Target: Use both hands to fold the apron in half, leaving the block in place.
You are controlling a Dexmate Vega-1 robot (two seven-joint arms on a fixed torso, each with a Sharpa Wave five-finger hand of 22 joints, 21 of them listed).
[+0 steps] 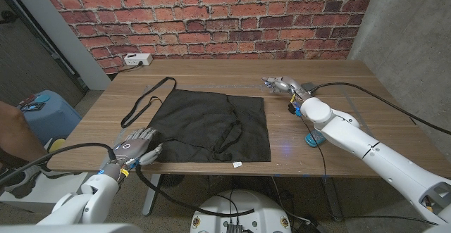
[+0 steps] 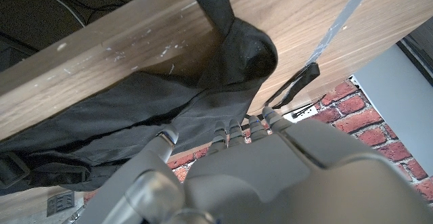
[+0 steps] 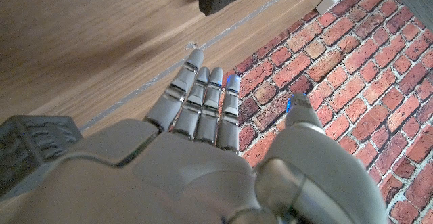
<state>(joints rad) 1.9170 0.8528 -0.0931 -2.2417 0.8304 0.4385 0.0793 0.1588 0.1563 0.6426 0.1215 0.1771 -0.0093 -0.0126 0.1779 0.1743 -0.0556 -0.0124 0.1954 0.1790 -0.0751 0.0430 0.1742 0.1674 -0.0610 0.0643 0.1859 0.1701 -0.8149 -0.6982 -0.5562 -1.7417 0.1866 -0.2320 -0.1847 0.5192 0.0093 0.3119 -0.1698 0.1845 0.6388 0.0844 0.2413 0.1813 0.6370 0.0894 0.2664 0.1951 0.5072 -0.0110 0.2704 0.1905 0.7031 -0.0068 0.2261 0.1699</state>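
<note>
One black apron (image 1: 211, 126) is recorded, spread flat across the centre of the head view on one wooden table (image 1: 331, 74), its neck strap (image 1: 149, 99) looped off toward the upper left and a small white tag (image 1: 237, 164) at its lower edge. The step in hand is judged to be the approach, before any grasp: no fold has yet been made. One left hand (image 1: 134, 148) is seen at lower left of the head view, set at the apron's near left corner, fingers (image 1: 149, 136) extended and only slightly apart, nothing gripped; whether cloth is touched cannot be told (the left wrist view shows dark bunched fabric just beyond the fingertips). One right hand (image 1: 282, 86) is placed right of centre in the upper half, just beside the apron's far right corner and apart from it, fingers (image 3: 203, 95) straight and close together, thumb held off to one side, nothing held. One blue object (image 1: 312, 139) lies at right centre, partly hidden by the arm; whether it is the block cannot be told. The next move is judged to call for each hand to pinch a corner, so that one edge may be carried over the other.
</note>
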